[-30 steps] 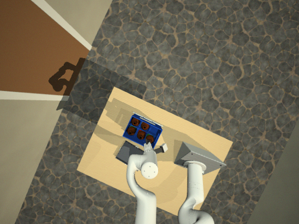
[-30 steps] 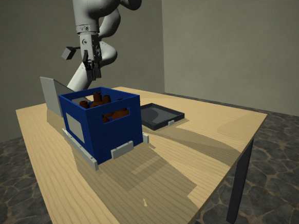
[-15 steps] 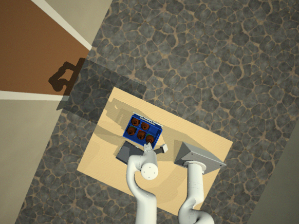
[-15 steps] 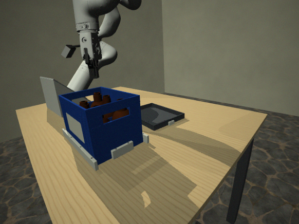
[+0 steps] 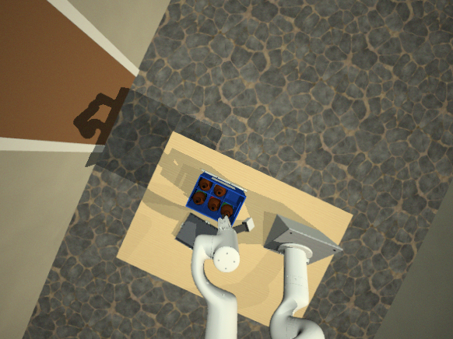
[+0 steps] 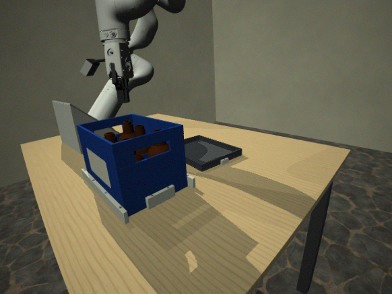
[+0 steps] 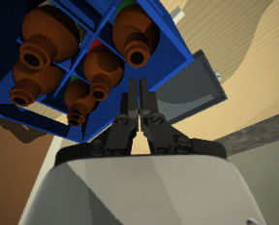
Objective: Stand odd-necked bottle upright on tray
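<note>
Closed on nothing, the gripper (image 7: pixel 139 99) hangs above the blue crate (image 6: pixel 148 179); five brown bottles (image 7: pixel 136 36) stand inside, upper left of the wrist view. Descending pinched, its fingers could strike a mouth; the tray (image 6: pixel 212 152) waits beside.

crate (image 6: pixel 148 168) walls ring bottles (image 7: pixel 99 73), open above

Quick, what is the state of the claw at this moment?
Claw: closed, holding nothing, above the crate.
</note>
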You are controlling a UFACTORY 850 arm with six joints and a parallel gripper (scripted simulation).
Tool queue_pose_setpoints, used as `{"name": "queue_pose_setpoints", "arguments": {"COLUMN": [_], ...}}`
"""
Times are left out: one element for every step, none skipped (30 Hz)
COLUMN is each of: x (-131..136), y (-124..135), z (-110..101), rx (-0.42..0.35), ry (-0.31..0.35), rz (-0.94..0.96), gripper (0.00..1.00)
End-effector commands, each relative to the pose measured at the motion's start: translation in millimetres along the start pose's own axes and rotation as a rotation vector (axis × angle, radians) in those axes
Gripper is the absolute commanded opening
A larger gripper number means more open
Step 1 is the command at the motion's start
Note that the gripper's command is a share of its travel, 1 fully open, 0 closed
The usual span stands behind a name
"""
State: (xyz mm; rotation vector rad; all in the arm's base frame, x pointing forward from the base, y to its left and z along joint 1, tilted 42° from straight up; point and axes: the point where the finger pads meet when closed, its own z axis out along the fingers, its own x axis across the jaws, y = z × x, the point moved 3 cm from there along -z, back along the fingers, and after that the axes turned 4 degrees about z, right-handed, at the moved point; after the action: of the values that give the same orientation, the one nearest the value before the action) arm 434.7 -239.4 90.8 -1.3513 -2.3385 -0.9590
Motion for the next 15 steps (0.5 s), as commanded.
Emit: {"name": "queue_pose_setpoints", "arguments": {"x": [-0.5,-0.5,-0.5,-0.5,-0.5,-0.5,-0.5,-0.5,-0.5,-0.5,-0.5,-1.2,-5.2,-13.3,-24.2], "y": [0.3,0.3,0.3,0.3,0.3,0.3,0.3,0.3,0.3,0.3,0.3,1.0,4.9,12.8,24.1], "z": [-0.9,-0.9,-0.9,-0.9,-0.9,-0.9,-0.9,-0.9,-0.9,-0.9,-0.9,-1.0,-1.2,-1.6,-1.9], "rx": [-0.001,-0.001,-0.001,-0.001,-0.001,-0.001,-0.001,-0.001,-0.001,-0.001,-0.001,-0.001,-0.001,-0.001,-0.001], "ry": [-0.002,-0.002,-0.002,-0.002,-0.002,-0.002,-0.002,-0.002,-0.002,-0.002,-0.002,-0.002,-0.002,-0.002,-0.003], "rz": [-0.001,-0.001,-0.001,-0.001,-0.001,-0.001,-0.001,-0.001,-0.001,-0.001,-0.001,-0.001,0.0,0.0,0.0], "gripper": [0.0,0.0,0.0,0.0,0.0,0.0,0.0,0.0,0.0,0.0,0.0,0.0,0.0,0.0,0.0]}}
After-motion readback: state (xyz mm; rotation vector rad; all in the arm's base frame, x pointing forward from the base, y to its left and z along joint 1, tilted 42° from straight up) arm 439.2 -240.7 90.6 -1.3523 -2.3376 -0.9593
